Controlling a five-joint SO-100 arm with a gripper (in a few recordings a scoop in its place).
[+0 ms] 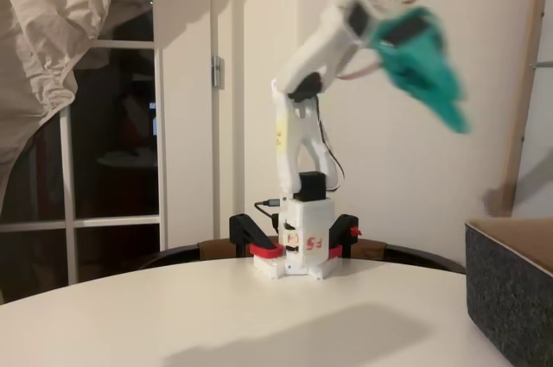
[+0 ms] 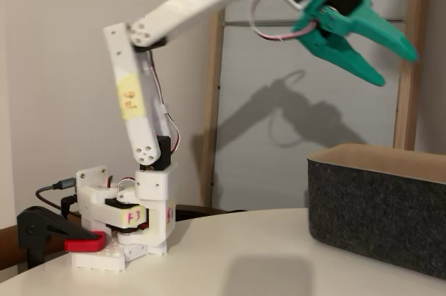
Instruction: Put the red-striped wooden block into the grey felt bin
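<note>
My teal gripper [image 2: 394, 66] hangs high in the air, above and a little left of the grey felt bin [image 2: 376, 219]. Its jaws stand open with nothing between them. In a fixed view the gripper [image 1: 449, 114] is motion-blurred, up at the right, left of the bin [image 1: 510, 298]. That bin, dark charcoal outside with a tan inside, sits at the table's right edge. The red-striped wooden block is out of view; the bin's inside is hidden behind its walls.
The white arm's base [image 1: 302, 246] is held to the far edge of the round white table [image 1: 216, 315] by a red-and-black clamp [image 2: 83, 242]. A wooden post [image 2: 408, 94] stands behind the bin. A draped cloth [image 1: 52, 47] hangs at the window on the left.
</note>
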